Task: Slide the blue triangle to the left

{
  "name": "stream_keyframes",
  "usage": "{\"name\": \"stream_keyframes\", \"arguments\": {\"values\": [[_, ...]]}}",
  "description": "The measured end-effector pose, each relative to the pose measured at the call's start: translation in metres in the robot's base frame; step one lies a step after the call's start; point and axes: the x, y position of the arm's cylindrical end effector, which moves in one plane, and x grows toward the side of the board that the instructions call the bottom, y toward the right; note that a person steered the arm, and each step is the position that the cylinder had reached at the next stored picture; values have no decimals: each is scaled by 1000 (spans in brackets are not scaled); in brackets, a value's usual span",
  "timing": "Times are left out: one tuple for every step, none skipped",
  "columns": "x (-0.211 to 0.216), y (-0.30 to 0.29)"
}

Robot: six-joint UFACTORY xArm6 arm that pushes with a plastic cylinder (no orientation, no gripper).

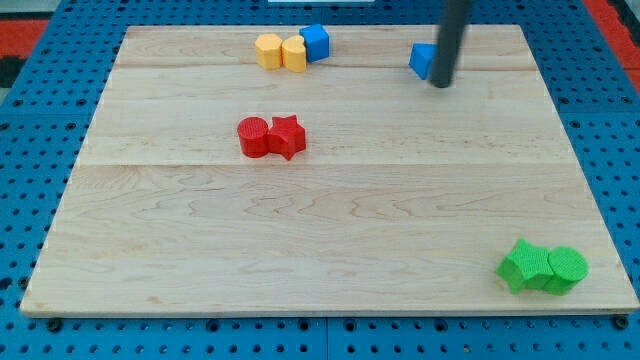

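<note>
you'll see the blue cube (315, 42) and yellow blocks (281, 51) lying leftward; my tip (440, 85), which has no jaws, touches the blue triangle (422, 60) on its right.

On the wooden bench (330, 230) sit two yellow blocks (280, 51) beside a blue cube (316, 42), a red cylinder (253, 137) touching a red star (288, 136), and two green blocks (544, 267).

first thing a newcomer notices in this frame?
Probably the dark rod dropping in from the view's top right, my tip right against the right side of the blue triangle. Next, the bright clusters on the pale wooden board: a red cylinder touching a red star left of centre, two green blocks at the bottom right, and two yellow blocks beside a blue cube at the top.
</note>
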Motion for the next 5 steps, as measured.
{"name": "stream_keyframes", "arguments": {"values": [[-46, 0], [-54, -70], [-52, -67], [-17, -38], [-20, -107]]}}
